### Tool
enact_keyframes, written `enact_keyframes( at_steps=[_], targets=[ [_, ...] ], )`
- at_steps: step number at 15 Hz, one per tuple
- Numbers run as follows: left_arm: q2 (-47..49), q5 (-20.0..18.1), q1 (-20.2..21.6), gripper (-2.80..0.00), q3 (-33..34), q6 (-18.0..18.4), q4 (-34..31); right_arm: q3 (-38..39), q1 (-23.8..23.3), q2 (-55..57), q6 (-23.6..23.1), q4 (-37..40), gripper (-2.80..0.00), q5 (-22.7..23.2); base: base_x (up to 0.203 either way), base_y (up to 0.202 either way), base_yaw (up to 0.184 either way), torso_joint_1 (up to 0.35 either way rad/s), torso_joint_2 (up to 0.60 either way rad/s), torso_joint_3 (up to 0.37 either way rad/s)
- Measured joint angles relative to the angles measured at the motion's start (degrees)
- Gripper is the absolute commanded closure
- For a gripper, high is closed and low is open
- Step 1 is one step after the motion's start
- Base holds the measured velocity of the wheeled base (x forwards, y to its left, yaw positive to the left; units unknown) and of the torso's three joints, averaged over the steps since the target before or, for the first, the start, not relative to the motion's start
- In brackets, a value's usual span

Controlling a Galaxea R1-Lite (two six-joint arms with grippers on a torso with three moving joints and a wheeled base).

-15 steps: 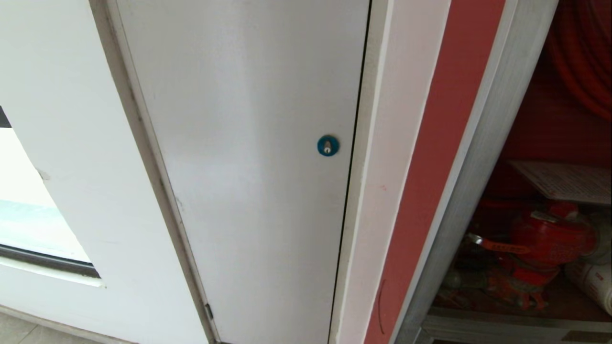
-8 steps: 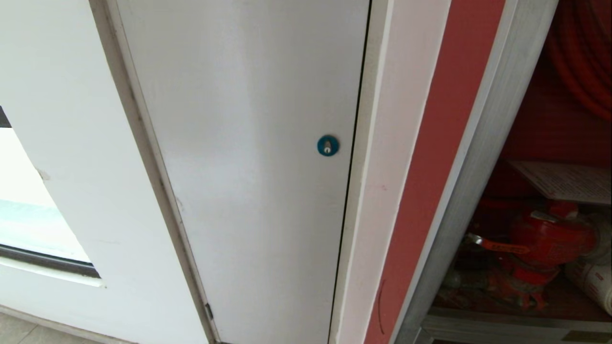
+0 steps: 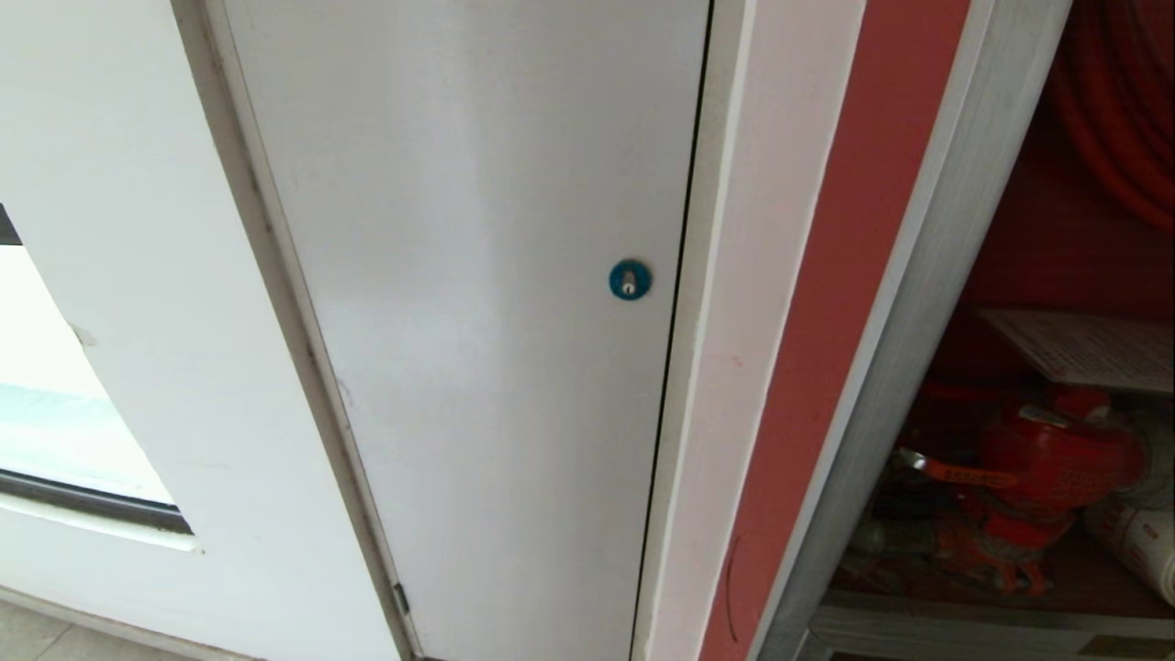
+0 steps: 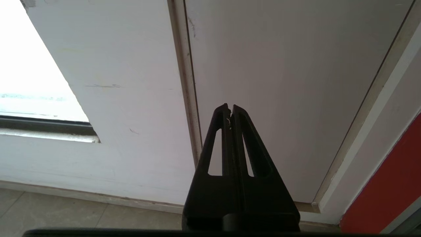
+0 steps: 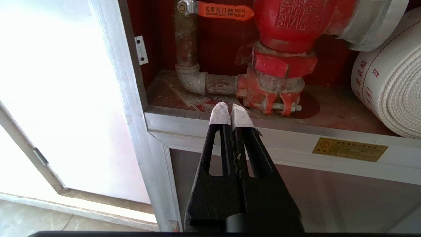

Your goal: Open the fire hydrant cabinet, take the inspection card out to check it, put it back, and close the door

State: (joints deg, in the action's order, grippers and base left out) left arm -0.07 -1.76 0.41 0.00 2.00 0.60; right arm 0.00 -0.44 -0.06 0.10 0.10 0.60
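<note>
The fire hydrant cabinet (image 3: 918,303) fills the right of the head view, with a brushed silver frame and a red inside. The inspection card (image 3: 1092,349), a white gridded sheet, lies flat above the red valve (image 3: 1056,459). The door is out of view, and no pane shows across the opening. My right gripper (image 5: 231,107) is shut and empty, its white-taped tips level with the cabinet's bottom rail (image 5: 296,131), below the valve (image 5: 289,19). My left gripper (image 4: 229,107) is shut and empty, pointing at the grey-white panel (image 4: 279,82). Neither arm shows in the head view.
The grey-white panel with its round blue lock (image 3: 630,279) stands left of the cabinet. A white rolled hose (image 5: 391,82) lies right of the valve, under red hose coils (image 3: 1120,110). A lower tinted glass door (image 5: 329,197) sits under the rail. A window (image 3: 55,413) is far left.
</note>
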Motion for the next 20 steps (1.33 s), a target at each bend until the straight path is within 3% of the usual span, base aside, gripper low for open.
enact_keyframes(
  at_steps=[10, 20],
  targets=[
    [0.0, 0.0, 0.0, 0.0, 0.0, 0.01, -0.02, 0.0, 0.0, -0.02, 0.0, -0.02, 0.0, 0.0, -0.007, 0.0, 0.0, 0.001, 0.0, 0.0],
    [0.0, 0.0, 0.0, 0.0, 0.0, -0.1, 0.0, 0.0, 0.0, -0.02, 0.0, -0.02, 0.0, 0.02, -0.193, 0.0, 0.002, 0.002, 0.0, 0.003]
  ],
)
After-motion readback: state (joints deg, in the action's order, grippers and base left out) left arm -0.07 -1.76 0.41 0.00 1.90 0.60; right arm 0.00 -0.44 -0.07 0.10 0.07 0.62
